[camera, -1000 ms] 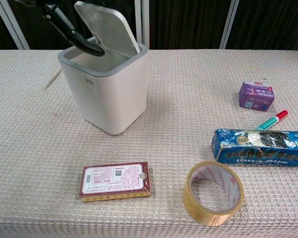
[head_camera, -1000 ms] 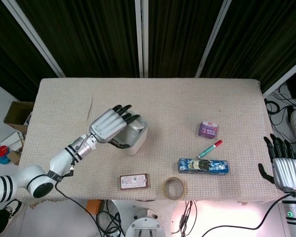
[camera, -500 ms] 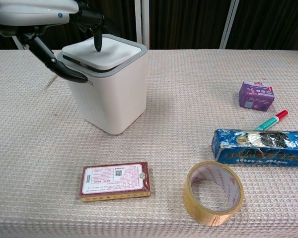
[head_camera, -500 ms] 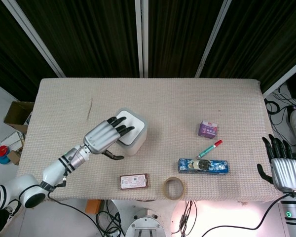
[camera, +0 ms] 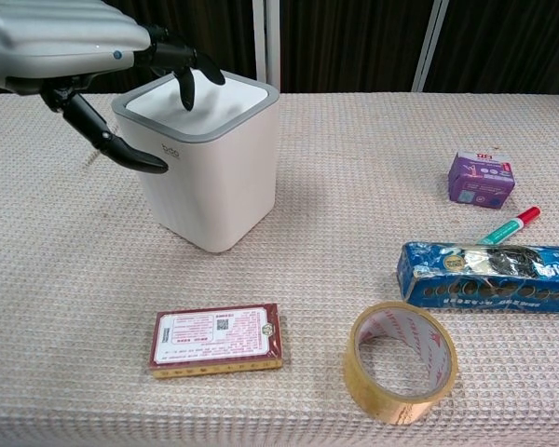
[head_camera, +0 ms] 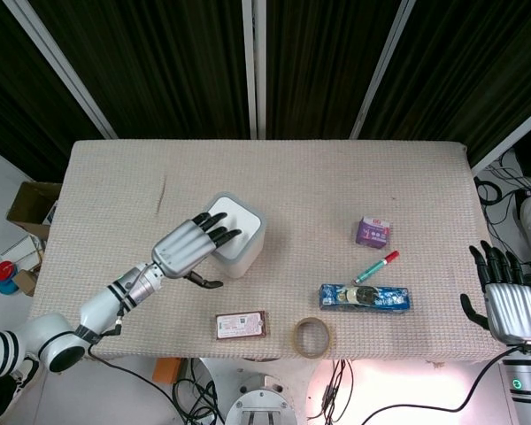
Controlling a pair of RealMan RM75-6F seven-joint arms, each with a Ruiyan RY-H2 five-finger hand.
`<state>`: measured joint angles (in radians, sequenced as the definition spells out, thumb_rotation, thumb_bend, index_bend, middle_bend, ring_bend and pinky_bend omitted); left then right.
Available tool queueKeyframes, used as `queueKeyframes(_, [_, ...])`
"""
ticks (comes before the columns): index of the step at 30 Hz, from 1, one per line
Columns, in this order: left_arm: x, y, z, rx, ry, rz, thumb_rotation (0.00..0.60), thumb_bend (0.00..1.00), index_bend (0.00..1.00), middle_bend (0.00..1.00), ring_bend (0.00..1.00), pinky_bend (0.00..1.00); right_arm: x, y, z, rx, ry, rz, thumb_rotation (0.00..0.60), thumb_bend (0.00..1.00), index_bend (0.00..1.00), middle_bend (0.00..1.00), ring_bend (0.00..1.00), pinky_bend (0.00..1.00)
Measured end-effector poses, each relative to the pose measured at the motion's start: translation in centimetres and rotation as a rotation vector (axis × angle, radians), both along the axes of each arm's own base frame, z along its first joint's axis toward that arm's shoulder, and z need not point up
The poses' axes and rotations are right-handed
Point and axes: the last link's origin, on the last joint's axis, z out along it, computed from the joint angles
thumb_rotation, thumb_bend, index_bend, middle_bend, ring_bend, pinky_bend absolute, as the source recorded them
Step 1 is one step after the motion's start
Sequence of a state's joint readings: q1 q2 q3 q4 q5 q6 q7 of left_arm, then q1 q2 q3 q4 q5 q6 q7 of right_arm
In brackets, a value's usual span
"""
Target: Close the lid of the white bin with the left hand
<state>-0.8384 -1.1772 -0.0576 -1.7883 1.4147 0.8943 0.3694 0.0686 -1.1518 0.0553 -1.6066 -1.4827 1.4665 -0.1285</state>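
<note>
Since half a second ago: lid (camera: 197, 99) now flat and flush in the grey rim of the white bin (camera: 210, 177), no longer propped at a slant; a second ago, lid upright and open. Left hand (head_camera: 188, 245) lower over the near-left edge, fingertips (camera: 184, 88) spread and pressing on the lid, thumb hanging free beside the bin's left wall, nothing gripped. Nearest in the chest view: roll of clear yellowish tape (camera: 400, 361) lying flat, hole facing up, and to its left a red-edged card box (camera: 216, 340) lying flat, long side running left to right, just in front of the bin. Further back on the right: blue packet (camera: 489, 277) lying crosswise, a red-capped green marker (camera: 508, 225) angled behind it and touching or nearly so, then a small purple box (camera: 481, 180). Bin left of centre on the woven table cover (camera: 354, 149), upright, tall axis vertical, logo face turned toward the near left, well apart from the clutter on the right. Nothing between hand and lid. Right hand (head_camera: 505, 297) off the table's near right corner, fingers straight and spread, empty.
</note>
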Motion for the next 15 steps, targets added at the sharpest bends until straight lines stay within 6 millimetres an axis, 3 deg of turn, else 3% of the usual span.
queueKeyframes(9, [-0.1,-1.0,3.4,0.130,-0.109,0.003,0.254,0.10,0.12,0.18,0.09,0.25,-0.3,0.1,0.1,-0.006,-0.008,-0.004,0.600,0.31,0.00,0.00,0.00,0.00])
queueKeyframes(11, [-1.3,-1.9,4.5,0.183,-0.140,0.036,0.250,0.09,0.12,0.16,0.09,0.25,-0.5,0.1,0.1,-0.005,-0.010,-0.008,0.600,0.31,0.00,0.00,0.00,0.00])
queueKeyframes(15, [-5.7,-4.6,6.4,0.287,-0.182,0.154,0.170,0.09,0.12,0.11,0.09,0.25,-0.9,0.2,0.3,-0.008,-0.008,-0.016,0.600,0.31,0.00,0.00,0.00,0.00])
